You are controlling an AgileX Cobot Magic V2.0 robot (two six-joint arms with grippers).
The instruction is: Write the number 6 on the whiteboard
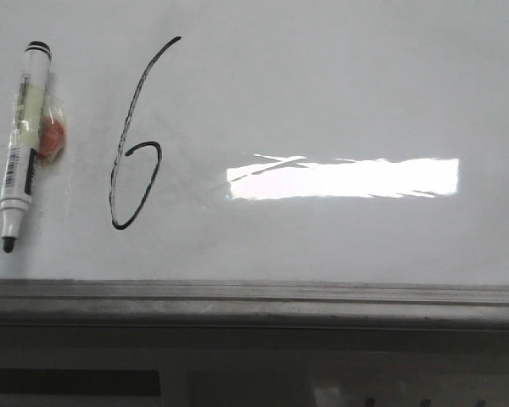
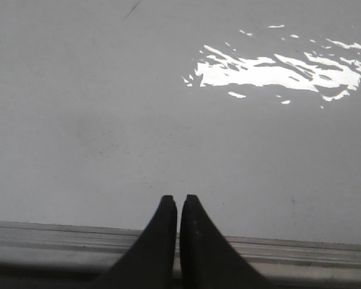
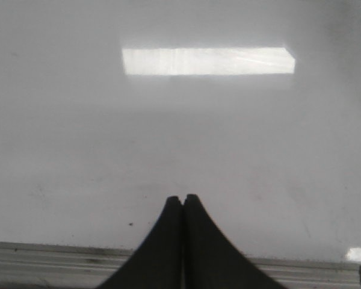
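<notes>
A black hand-drawn number 6 (image 1: 136, 140) stands on the glossy whiteboard (image 1: 339, 93), left of centre in the front view, with a long slanted stem and a small loop. A white marker (image 1: 23, 144) with a black tip lies uncapped on the board left of the 6. Neither gripper shows in the front view. In the left wrist view my left gripper (image 2: 178, 199) is shut with nothing between its fingers, above the board's near edge. My right gripper (image 3: 183, 198) is likewise shut and empty, over bare whiteboard (image 3: 168, 120).
A small orange and clear piece (image 1: 51, 136) sits beside the marker. A grey metal edge strip (image 1: 254, 297) runs along the board's near side. A bright glare patch (image 1: 343, 178) lies right of the 6. A short dark stroke end (image 2: 131, 9) shows in the left wrist view.
</notes>
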